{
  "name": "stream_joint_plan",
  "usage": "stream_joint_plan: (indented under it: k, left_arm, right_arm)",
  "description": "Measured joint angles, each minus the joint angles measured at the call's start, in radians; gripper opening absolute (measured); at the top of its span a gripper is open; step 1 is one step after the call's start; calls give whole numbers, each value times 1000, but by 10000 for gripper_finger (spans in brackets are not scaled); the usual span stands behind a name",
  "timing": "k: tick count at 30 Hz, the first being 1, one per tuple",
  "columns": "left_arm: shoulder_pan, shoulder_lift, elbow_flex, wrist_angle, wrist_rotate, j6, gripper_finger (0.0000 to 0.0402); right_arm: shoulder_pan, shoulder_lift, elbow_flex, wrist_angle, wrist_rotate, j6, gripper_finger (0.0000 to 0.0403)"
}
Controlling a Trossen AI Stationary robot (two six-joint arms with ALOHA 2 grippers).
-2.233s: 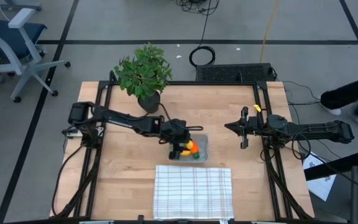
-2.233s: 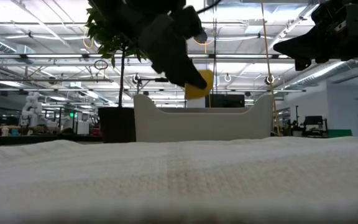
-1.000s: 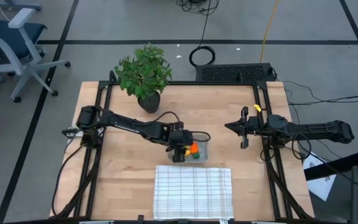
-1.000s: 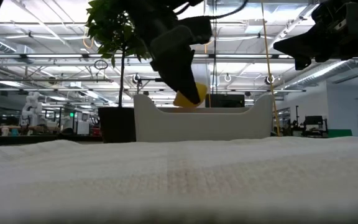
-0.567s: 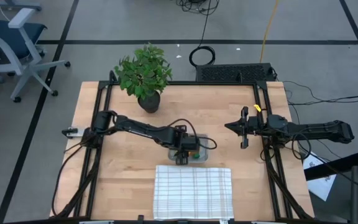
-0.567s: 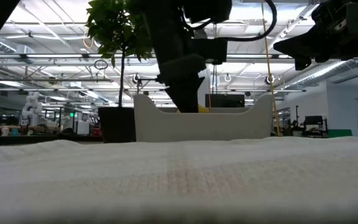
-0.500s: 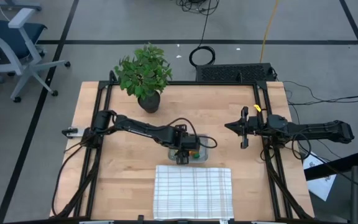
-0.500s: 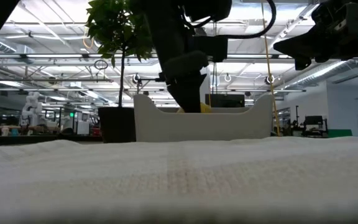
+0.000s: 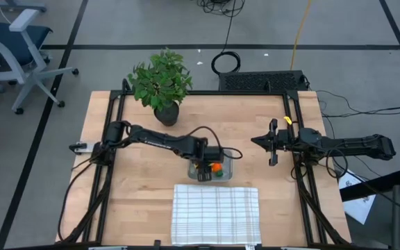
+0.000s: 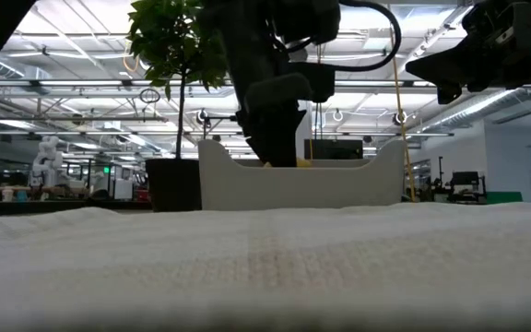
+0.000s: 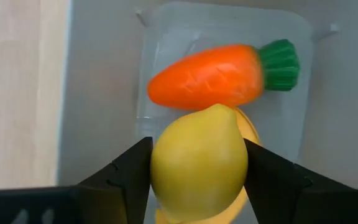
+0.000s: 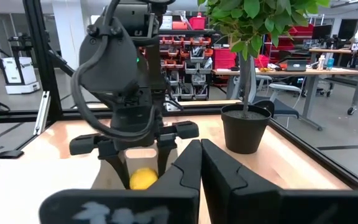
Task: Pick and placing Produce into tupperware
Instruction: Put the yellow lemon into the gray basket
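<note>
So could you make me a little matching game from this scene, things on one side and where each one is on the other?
Things:
1. lemon
2. carrot
3. potted plant
4. right gripper

Places or states:
A. lying inside the tupperware, untouched
B. shut, empty, waiting off to the container's side
C. pinched between the left gripper fingers down inside the tupperware
D. standing at the table's far edge

Pairs: 1-C, 2-A, 3-D, 4-B
</note>
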Motion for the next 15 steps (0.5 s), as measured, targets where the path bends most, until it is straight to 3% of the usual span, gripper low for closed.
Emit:
stream_joint_plan:
  k: [15]
  left_arm:
    - [21, 0, 0, 14, 32, -1, 211]
  right_arm:
    - [0, 0, 0, 1, 0, 8, 0]
